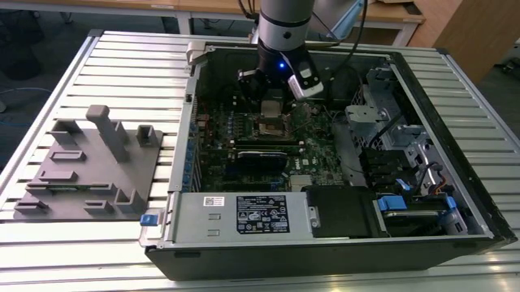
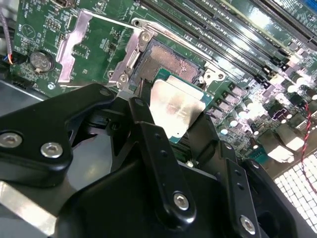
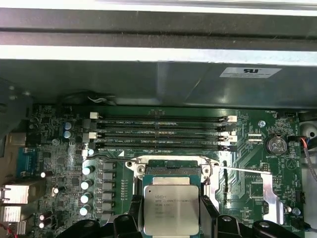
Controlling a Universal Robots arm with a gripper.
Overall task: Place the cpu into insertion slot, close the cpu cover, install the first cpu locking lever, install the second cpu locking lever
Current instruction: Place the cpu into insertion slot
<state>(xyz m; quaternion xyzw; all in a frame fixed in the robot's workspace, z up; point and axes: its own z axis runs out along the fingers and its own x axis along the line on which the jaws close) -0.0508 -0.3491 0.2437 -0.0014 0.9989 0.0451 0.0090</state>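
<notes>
Cpu (image 2: 177, 110) clamped in hand (image 2: 173, 126), hiding part of insertion slot (image 2: 169, 60).

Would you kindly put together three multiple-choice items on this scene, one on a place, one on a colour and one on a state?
1. Where is the cpu?
A. Between the fingers of the gripper, by the insertion slot.
B. On the slatted table.
C. On the power supply box.

2. What colour is the circuit board?
A. Red.
B. Green.
C. White.

3. How is the insertion slot?
A. Fully covered.
B. Uncovered, dark centre showing.
C. Removed from the board.

Answers:
1 A: in the second wrist view the fingers clamp the chip's edges close to the slot.
2 B: the board is green in both wrist views.
3 B: the slot's dark centre lies bare beside the cpu.
</notes>
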